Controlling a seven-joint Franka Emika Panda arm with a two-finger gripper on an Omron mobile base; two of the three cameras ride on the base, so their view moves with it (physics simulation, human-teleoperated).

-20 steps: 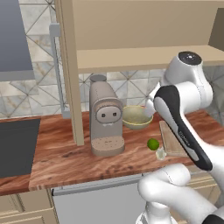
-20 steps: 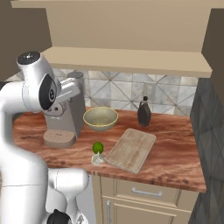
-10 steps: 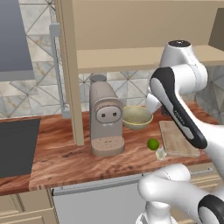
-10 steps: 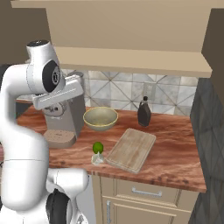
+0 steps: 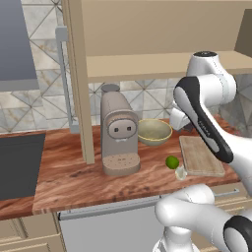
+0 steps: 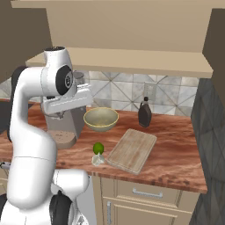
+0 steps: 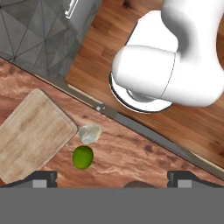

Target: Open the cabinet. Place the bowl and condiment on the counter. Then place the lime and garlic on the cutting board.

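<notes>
Kitchen with a long brown counter point(image 6: 176, 154) under an open cabinet point(image 5: 162, 34).
Sitting on the counter: bowl point(image 6: 101, 119) beside the coffee machine point(image 5: 118, 138), dark condiment point(image 6: 144, 113) bottle near the back wall, cutting board point(image 6: 132, 150) lying flat with nothing on it. Resting just beside the board's edge: lime point(image 7: 82, 157) and garlic point(image 7: 90, 134), close together near the counter's front. Hanging high above them, looking down: gripper point(image 7: 111, 179), fingers spread wide, holding nothing.
</notes>
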